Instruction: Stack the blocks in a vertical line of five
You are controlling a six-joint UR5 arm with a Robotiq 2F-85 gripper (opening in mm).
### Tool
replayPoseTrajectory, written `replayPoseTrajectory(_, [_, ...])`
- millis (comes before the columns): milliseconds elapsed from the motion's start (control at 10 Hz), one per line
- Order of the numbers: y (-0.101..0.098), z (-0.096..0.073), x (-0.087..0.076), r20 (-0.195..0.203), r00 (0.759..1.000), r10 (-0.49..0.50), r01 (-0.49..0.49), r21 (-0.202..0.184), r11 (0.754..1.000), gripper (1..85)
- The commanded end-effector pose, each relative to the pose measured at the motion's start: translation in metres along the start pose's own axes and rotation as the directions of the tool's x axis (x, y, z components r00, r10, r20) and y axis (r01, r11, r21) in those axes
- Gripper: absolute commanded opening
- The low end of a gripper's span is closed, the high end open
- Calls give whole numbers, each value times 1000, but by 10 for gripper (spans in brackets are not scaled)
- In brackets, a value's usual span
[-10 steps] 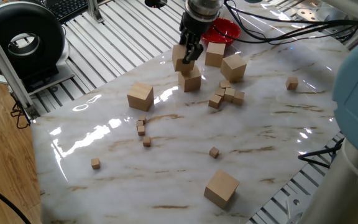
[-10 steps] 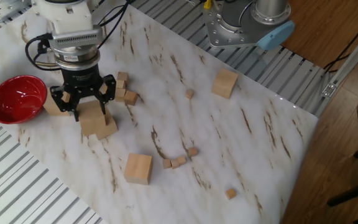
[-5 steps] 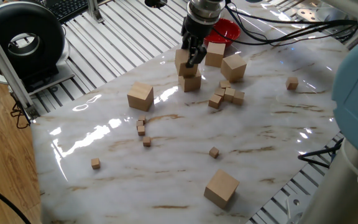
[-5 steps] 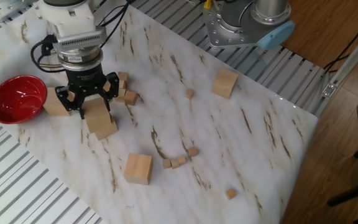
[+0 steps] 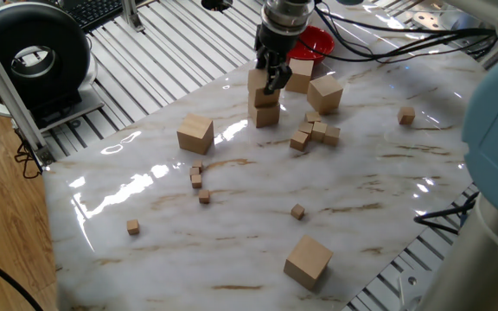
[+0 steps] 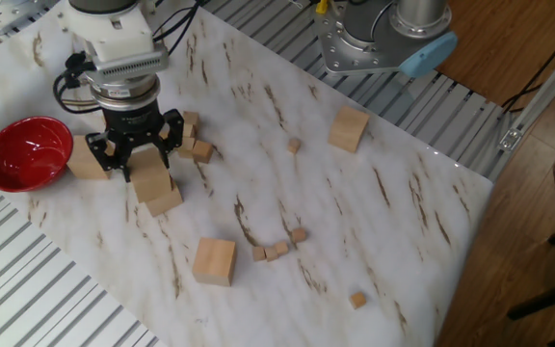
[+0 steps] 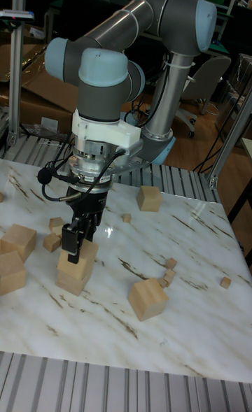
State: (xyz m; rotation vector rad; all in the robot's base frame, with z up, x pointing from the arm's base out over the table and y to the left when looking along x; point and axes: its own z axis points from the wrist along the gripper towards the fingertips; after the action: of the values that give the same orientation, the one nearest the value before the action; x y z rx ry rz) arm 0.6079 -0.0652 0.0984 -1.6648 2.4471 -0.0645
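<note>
The hand [image 6: 143, 160] was clamped on a wooden block [image 6: 149, 178], which sat atop another block [image 6: 165, 200] on the marble desk [image 6: 374, 222].

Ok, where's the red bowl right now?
In one fixed view the red bowl sits at the table's far edge, just behind the gripper and the two-block stack; in the other fixed view it is at far left.

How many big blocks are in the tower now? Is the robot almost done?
Not yet. The tower is two high: a bottom block on the table with a second block on it, the gripper around that one. Four other big blocks lie loose, such as one nearby and one at the table edge. Three more must go on.
</note>
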Motion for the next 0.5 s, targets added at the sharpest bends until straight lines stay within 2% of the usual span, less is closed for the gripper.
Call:
replayPoseTrajectory(0, [-2, -2, -2, 7, 999, -36, 36, 6, 999, 13])
replayPoseTrajectory(400, [7, -11, -4, 19, 996, -83, 83, -25, 996, 10])
